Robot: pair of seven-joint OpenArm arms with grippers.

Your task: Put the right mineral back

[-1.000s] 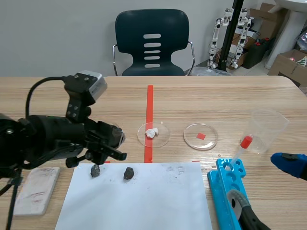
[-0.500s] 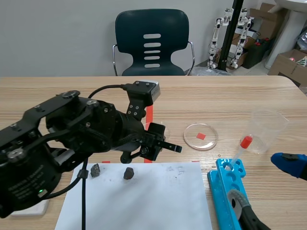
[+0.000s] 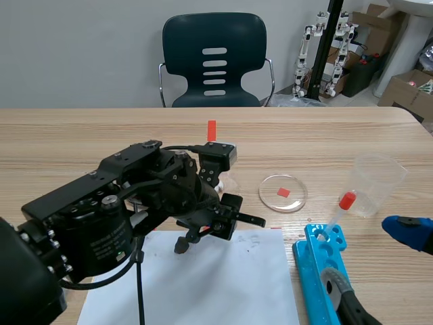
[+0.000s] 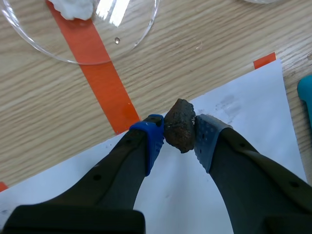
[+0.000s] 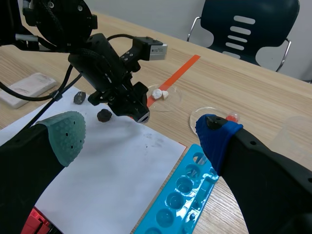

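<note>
The left gripper [image 4: 176, 137] is clamped on a mineral [image 4: 179, 122], a dark brown, rough, lumpy stone pinched at its sides between the blue dotted pad [image 4: 155, 134] and the greyer dotted pad [image 4: 207, 136]. The stone sits at the far edge of a smooth white paper sheet [image 4: 243, 102]. Whether it rests on the paper or hangs just above it is hard to tell from these angles.

Just ahead of the fingertips, a flat orange-red tape stripe [image 4: 100, 80] runs across the pale wood-grain table [image 4: 204, 44]. A shallow round dish of clear glass [image 4: 141, 39] lies over the stripe, holding a chalky white lump [image 4: 73, 7].

In the right wrist view, two other stones lie on the paper near the held one, on the side toward a pale rectangular slab [image 5: 27, 87].

Farther to the right are another clear round dish [image 3: 283, 192] with a small red square in it, a transparent plastic cup [image 3: 379, 183], and a red-capped dropper [image 3: 342, 206] leaning in a bright blue rack [image 3: 321, 264] with round wells.

The right gripper [image 5: 141, 134] is spread wide and grips nothing, above the paper and the rack.
</note>
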